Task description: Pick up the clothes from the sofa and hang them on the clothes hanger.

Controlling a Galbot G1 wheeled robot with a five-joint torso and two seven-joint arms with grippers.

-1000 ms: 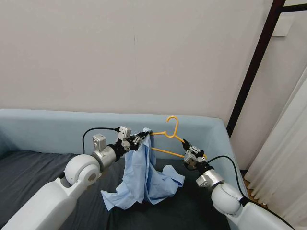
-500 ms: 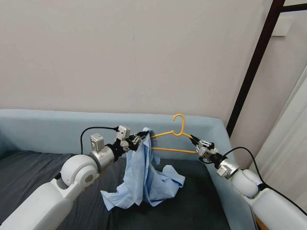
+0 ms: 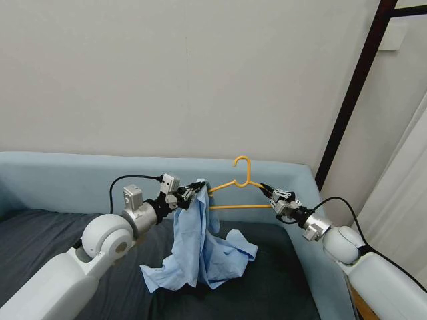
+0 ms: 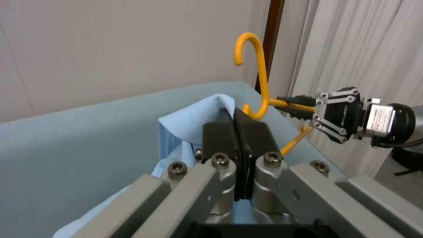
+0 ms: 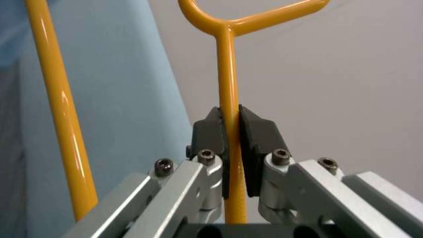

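Shirt [image 3: 200, 247], pale blue, is draped over the hanger [image 3: 243, 207] at its left end. The upper edge is bunched there, and the lower folds fall well below the hanger onto the dark seat of the sofa [image 3: 60, 177]. The hanger is yellow-orange wire, held in the air roughly level with its hook pointing up.

At the hanger's left end, the left gripper [image 3: 190, 193] is pressed together on the bunched cloth. In the left wrist view its black pads [image 4: 221, 134] meet, with blue fabric rising just behind them beside the hanger's hook.

At the hanger's right end, the right gripper [image 3: 275, 198] pinches the wire. The right wrist view shows its pads clamped on one yellow-orange rod, with a second rod of the hanger running alongside.
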